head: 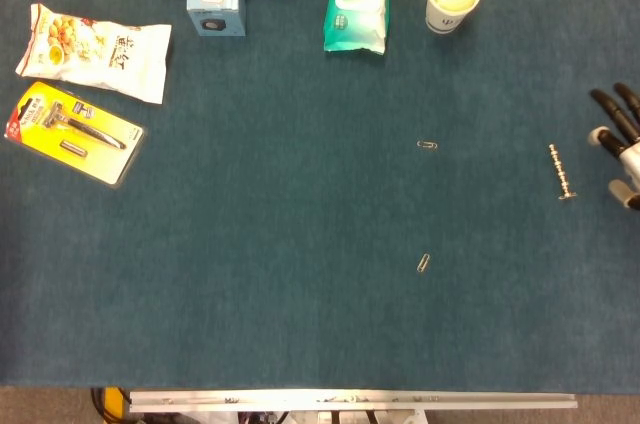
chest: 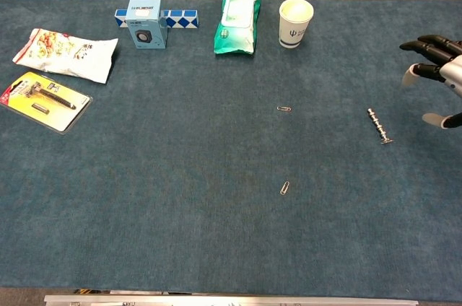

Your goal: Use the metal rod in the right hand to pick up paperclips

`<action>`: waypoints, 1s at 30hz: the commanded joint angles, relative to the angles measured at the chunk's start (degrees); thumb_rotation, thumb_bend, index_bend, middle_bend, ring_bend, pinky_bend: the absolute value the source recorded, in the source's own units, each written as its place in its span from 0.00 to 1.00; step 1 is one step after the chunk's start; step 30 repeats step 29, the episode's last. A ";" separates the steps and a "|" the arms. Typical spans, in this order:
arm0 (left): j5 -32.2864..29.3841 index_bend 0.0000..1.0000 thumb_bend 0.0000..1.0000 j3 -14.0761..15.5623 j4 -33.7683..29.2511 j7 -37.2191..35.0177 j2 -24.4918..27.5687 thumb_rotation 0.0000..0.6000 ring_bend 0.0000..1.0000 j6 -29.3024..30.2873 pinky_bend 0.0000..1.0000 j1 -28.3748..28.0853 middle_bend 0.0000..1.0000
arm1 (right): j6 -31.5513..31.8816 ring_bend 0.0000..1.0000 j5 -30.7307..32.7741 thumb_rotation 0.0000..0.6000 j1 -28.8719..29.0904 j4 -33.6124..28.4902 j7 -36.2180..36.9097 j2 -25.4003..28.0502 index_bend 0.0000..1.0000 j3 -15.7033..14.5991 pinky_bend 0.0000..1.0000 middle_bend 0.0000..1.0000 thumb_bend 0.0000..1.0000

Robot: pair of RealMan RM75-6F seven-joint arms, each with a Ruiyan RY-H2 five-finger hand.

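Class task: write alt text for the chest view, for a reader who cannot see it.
A metal rod lies on a blue table, apart from the robot's open right hand at the right edge. Two paperclips lie loose mid-table. Along the back stand a paper cup, wipes pack and blue box; a snack bag and razor pack lie at left.

silver right hand (chest: pixel 442 68), black fingers (head: pixel 607 102)

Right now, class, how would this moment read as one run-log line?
right hand: open, apart from rod | metal rod: lying on table | paperclips: both on table, untouched | left hand: not in view
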 commanded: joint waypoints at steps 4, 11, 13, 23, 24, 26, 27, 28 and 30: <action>0.22 0.25 0.25 0.20 -0.11 0.59 -0.23 1.00 0.10 -0.19 0.16 -0.15 0.05 | 3.77 0.04 4.90 1.00 -4.61 -10.21 -9.23 5.14 0.38 2.46 0.23 0.10 0.15; 0.21 0.25 0.25 0.42 0.11 1.44 -0.77 1.00 0.10 -0.73 0.16 -0.43 0.05 | 9.64 0.04 4.49 1.00 -8.49 -10.84 -6.95 5.84 0.38 3.22 0.22 0.10 0.16; 0.15 0.25 0.25 0.47 0.17 1.67 -0.92 1.00 0.10 -0.90 0.16 -0.52 0.05 | 10.62 0.04 4.60 1.00 -9.45 -10.58 -6.20 6.00 0.38 3.25 0.22 0.10 0.16; -0.56 0.25 0.25 0.35 0.61 2.62 -1.77 1.00 0.10 -1.64 0.16 -0.99 0.05 | 12.37 0.04 5.46 1.00 -12.33 -9.34 -0.73 7.50 0.38 4.06 0.22 0.10 0.16; -0.61 0.25 0.25 0.34 0.71 2.66 -1.85 1.00 0.10 -1.75 0.16 -1.07 0.05 | 12.49 0.04 5.46 1.00 -12.48 -9.19 -0.26 7.55 0.38 4.18 0.22 0.10 0.16; -1.06 0.25 0.25 0.40 1.09 2.83 -2.03 1.00 0.10 -2.32 0.16 -1.23 0.05 | 12.91 0.04 5.56 1.00 -12.88 -8.67 1.06 7.79 0.38 4.56 0.22 0.10 0.16; -1.18 0.25 0.25 0.43 1.20 2.86 -2.14 1.00 0.10 -2.47 0.16 -1.27 0.05 | 12.97 0.04 5.59 1.00 -13.02 -8.33 1.72 7.86 0.38 4.74 0.22 0.10 0.16; -1.21 0.25 0.25 0.46 1.27 2.92 -2.21 1.00 0.10 -2.57 0.16 -1.31 0.05 | 12.92 0.04 5.65 1.00 -13.10 -8.11 2.13 7.89 0.38 4.85 0.22 0.10 0.16; -1.23 0.25 0.25 0.49 1.31 2.93 -2.28 1.00 0.10 -2.65 0.16 -1.34 0.05 | 12.74 0.04 5.68 1.00 -13.14 -7.96 2.33 7.99 0.38 4.90 0.22 0.10 0.16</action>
